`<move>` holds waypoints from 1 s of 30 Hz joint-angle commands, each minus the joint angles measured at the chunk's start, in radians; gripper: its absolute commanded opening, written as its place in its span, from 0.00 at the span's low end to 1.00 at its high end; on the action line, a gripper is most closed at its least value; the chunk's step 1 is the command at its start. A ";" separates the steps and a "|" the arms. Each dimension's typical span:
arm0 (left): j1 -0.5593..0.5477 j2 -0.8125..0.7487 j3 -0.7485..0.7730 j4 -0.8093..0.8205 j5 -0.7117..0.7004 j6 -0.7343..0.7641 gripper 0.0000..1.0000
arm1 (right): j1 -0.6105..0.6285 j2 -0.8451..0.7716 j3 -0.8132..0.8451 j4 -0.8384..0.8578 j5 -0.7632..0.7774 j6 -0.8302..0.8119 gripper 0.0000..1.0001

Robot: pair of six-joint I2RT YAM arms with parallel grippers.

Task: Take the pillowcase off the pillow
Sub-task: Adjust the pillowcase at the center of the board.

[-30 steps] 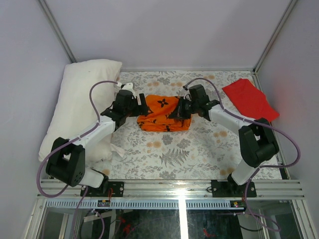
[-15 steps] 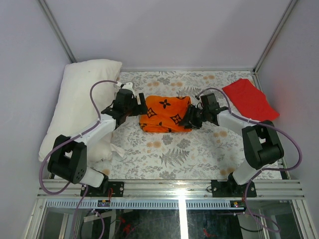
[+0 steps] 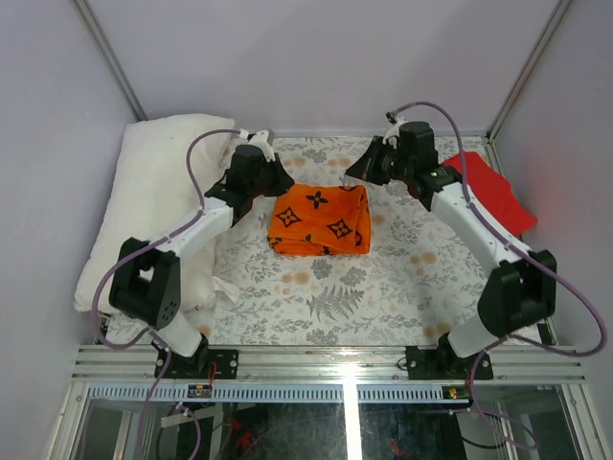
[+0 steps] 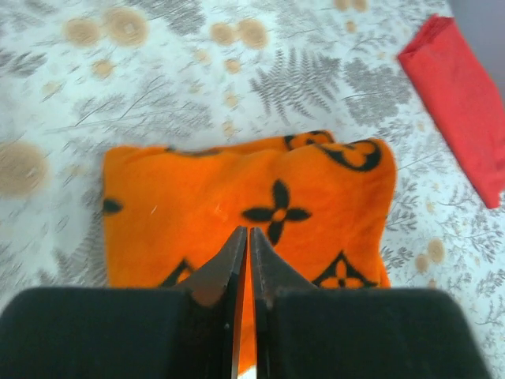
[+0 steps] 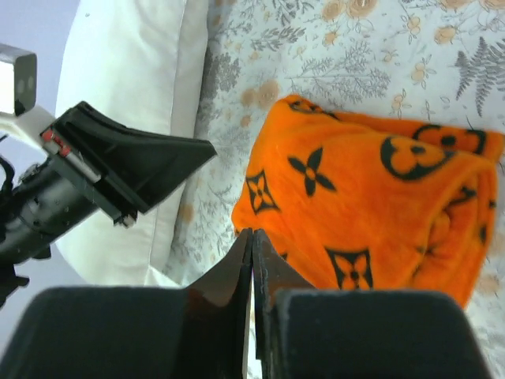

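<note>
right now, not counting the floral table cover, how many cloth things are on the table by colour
orange: 1, the folded pillowcase
white: 1, the pillow
red: 1, the folded cloth
total: 3

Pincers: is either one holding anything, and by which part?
Nothing is held. The left pincer and the right pincer are both shut on nothing, apart from the folded pillowcase.
</note>
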 commanded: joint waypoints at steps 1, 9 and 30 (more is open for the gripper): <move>0.007 0.142 0.092 0.152 0.186 -0.078 0.00 | 0.007 0.203 0.070 0.053 -0.084 0.059 0.00; 0.041 0.388 0.100 0.301 0.225 -0.222 0.00 | -0.032 0.480 0.091 0.141 -0.144 0.068 0.00; 0.159 0.213 0.082 0.192 0.061 -0.140 0.11 | -0.181 0.418 -0.073 0.229 -0.211 0.100 0.00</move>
